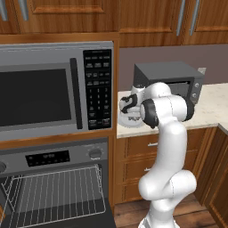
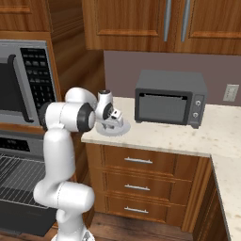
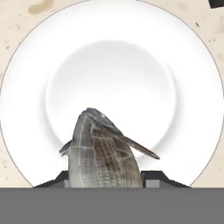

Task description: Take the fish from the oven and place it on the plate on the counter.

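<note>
In the hand view the grey, scaled fish (image 3: 103, 148) stands between my dark fingertips (image 3: 156, 176), its head pointing at the middle of the white plate (image 3: 175, 52) just beneath. My gripper (image 3: 107, 177) is shut on the fish. From the base views the gripper (image 1: 128, 108) (image 2: 114, 116) hangs low over the plate (image 1: 125, 123) (image 2: 121, 129), which sits at the left end of the beige counter (image 1: 211, 109) (image 2: 188, 136). The oven (image 1: 53, 156) (image 2: 12, 143) is down to the left, with its door open and a wire rack (image 1: 55, 191) showing.
A dark-grey toaster oven (image 1: 171, 78) (image 2: 170, 96) stands on the counter behind and to the right of the plate. A large microwave (image 1: 44, 89) (image 2: 21, 77) sits above the oven. Wooden drawers (image 2: 139, 181) run under the counter and cabinets hang overhead.
</note>
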Controlling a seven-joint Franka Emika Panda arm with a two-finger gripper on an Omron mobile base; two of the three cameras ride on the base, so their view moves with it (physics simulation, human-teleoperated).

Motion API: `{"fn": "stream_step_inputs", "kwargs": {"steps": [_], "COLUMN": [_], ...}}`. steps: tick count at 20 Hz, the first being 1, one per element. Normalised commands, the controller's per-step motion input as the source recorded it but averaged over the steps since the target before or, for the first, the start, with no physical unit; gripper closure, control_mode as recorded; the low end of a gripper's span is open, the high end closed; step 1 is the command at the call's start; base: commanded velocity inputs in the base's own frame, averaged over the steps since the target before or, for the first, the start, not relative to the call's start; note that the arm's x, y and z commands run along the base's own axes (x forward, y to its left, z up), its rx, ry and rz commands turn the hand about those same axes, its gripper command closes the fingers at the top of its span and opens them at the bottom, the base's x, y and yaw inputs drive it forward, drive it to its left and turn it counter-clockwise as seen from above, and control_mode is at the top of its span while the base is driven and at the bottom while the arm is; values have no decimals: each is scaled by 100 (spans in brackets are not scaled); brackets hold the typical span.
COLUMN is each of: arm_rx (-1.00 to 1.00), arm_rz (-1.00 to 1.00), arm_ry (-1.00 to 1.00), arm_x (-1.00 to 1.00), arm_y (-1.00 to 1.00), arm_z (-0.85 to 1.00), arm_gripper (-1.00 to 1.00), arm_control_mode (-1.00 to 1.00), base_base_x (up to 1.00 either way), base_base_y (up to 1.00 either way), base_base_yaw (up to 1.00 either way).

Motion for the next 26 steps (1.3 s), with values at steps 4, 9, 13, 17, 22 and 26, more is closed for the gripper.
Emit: {"fn": "stream_step_inputs", "kwargs": {"steps": [4, 9, 13, 17, 22, 26], "arm_rx": [-4, -2, 0, 0, 0, 0], "arm_rz": [-3, -1, 2, 5, 2, 0], "arm_ry": [-1, 0, 0, 0, 0, 0], "arm_x": [34, 52, 32, 1, 0, 0], "arm_y": [2, 0, 0, 0, 0, 0], "arm_z": [-23, -17, -2, 0, 0, 0], "arm_gripper": [100, 100, 100, 100, -100, -100], "arm_control_mode": [-100, -100, -100, -100, -100, -100], "base_base_x": [0, 0, 0, 0, 0, 0], "base_base_y": [0, 0, 0, 0, 0, 0], "base_base_yaw": [0, 0, 0, 0, 0, 0]}}
